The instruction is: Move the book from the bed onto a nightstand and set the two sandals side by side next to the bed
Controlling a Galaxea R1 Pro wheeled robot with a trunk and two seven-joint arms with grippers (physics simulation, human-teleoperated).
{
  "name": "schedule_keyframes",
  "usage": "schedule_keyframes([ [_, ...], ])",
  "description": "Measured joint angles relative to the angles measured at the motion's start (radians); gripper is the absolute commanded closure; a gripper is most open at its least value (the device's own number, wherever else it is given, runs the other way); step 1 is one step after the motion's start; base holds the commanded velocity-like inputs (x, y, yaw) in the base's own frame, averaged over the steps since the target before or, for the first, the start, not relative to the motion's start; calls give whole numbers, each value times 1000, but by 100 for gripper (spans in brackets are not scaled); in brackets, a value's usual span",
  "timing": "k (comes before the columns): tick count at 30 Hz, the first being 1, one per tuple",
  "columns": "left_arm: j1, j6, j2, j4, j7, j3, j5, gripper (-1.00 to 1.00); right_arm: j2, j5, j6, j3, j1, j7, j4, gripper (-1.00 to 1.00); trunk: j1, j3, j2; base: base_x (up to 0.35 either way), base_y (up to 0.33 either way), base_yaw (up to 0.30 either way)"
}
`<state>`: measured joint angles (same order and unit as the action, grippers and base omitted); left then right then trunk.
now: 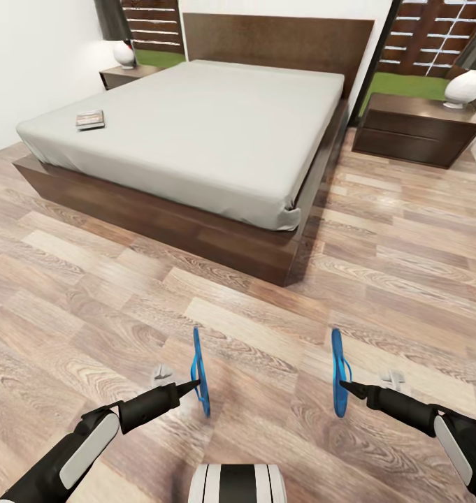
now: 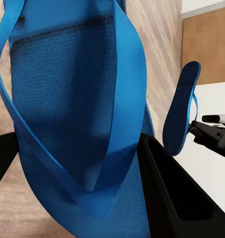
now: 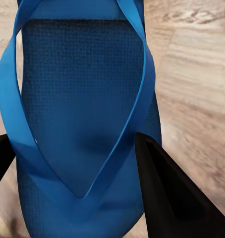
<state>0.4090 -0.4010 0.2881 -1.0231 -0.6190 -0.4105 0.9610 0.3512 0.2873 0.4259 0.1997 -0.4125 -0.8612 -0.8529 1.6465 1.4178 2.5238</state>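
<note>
A home bedroom, large low bed (image 1: pixel 196 119) with light-grey mattress, dark wooden frame and headboard, matching two-drawer nightstand (image 1: pixel 416 129) on each side, white round-based lamp (image 1: pixel 464 89) on top, wood-plank floor (image 1: pixel 91 307), white walls.

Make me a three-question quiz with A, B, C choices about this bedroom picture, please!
1. Where is the book?
A. on the bed
B. on the floor
C. on a nightstand

2. What colour are the sandals?
A. red
B. blue
C. green

3. What is the left gripper doing?
A. hanging open
B. holding the book
C. holding a sandal

Answers:
1 A, it lies near a corner of the bed.
2 B, both the left sandal and the right sandal are bright blue.
3 C, its jaws are shut on the left sandal, lifted on edge above the floor; the right gripper holds the other.
</note>
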Motion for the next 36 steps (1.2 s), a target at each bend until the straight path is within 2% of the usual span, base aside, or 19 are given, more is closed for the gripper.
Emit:
schedule_keyframes([
  [16,0,5,0,11,15,-1,-8,100,0,-1,-6,4,0,9,5,100,-7,-62,-4,0,0,0],
  [18,0,8,-8,51,31,-4,-28,100,0,-1,-7,26,0,25,7,100,-8,-70,-4,0,0,0],
  [19,0,10,-11,76,36,-4,-41,100,-3,-3,-9,54,0,48,16,100,-8,-73,-4,0,0,0],
  [20,-1,10,-12,94,38,-4,-44,100,-5,-6,-11,70,1,67,35,100,-9,-77,-5,0,0,0],
  [22,-2,17,-11,173,37,-3,-54,100,-9,-12,-54,89,3,102,151,100,-10,-85,-5,0,0,0],
  [24,-2,31,-10,247,32,0,-56,100,-9,-7,-154,95,4,113,267,100,-11,-93,-6,0,0,0],
  [25,-2,48,-10,280,31,2,-56,100,-9,-5,-237,97,4,116,336,100,-11,-97,-6,0,0,0],
  [27,-2,63,-11,304,29,0,-54,100,-10,-3,-314,97,5,114,410,100,-12,-104,-6,0,0,0],
  [29,-2,69,-18,314,29,-2,-53,100,-10,-2,-340,96,5,113,462,100,-13,-112,-7,0,0,0],
  [32,-2,74,-43,310,28,-1,-52,100,-11,0,-349,97,6,108,557,100,-14,-124,-8,0,0,0],
  [36,-2,75,-66,309,29,-2,-56,100,-11,3,-346,100,6,99,597,100,-16,-139,-8,0,0,0],
])
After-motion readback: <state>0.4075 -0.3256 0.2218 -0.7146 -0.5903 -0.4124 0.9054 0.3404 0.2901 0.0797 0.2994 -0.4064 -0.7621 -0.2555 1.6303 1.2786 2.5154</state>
